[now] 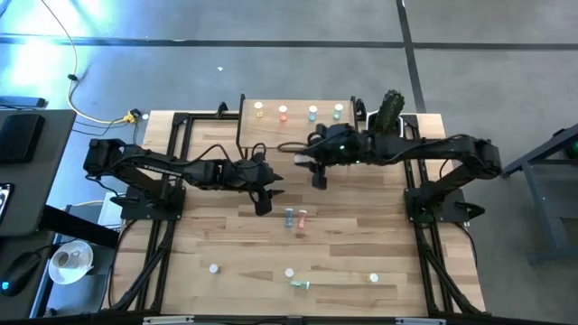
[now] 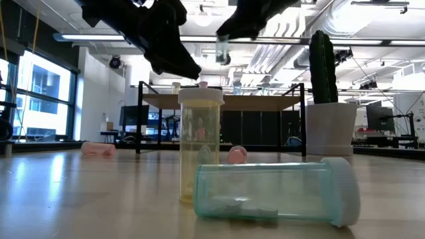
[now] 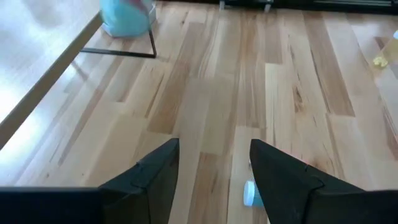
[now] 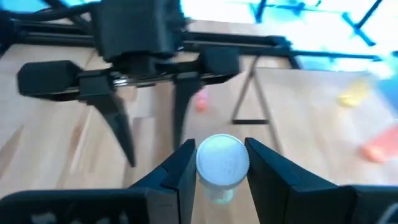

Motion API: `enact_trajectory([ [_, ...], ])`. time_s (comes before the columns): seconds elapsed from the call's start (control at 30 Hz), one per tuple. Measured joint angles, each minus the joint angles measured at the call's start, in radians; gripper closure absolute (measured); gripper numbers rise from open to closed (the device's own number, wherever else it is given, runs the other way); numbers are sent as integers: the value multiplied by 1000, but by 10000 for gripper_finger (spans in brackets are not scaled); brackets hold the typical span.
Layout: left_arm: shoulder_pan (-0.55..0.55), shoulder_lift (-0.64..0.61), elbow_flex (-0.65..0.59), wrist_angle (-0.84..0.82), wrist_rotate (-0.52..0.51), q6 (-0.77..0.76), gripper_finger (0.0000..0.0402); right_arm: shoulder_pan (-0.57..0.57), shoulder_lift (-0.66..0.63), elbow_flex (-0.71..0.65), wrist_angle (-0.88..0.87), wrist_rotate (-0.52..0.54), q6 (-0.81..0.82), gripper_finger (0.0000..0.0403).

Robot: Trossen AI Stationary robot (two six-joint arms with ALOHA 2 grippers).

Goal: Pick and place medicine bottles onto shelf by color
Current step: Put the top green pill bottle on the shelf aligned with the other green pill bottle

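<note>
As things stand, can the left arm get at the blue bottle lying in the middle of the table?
Probably yes. The left gripper is open and empty well above the blue bottle. The pink bottle lies on its far side, out of the way.

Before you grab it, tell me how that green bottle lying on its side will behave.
The green bottle lies on its round side, so a nudge would probably roll it. It looks like thin clear plastic, nearly empty, so likely light. Its smooth wall may slip between fingers.
</note>
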Motion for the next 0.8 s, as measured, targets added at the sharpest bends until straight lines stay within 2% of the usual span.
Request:
enact_trajectory([
  [0.23, 0, -6, 0, -20, 0, 0, 213, -46, -111, 0, -84, 137, -26, 293],
  [0.33, 0, -6, -1, -22, 0, 0, 213, -81, -126, -17, -93, 138, -23, 293],
  [0.57, 0, -6, -1, -44, 1, 1, 213, -197, -156, -198, 53, 138, 39, 293],
  [0.8, 0, -6, -1, -47, 2, 1, 213, -290, -165, -224, 54, 137, 83, 293],
])
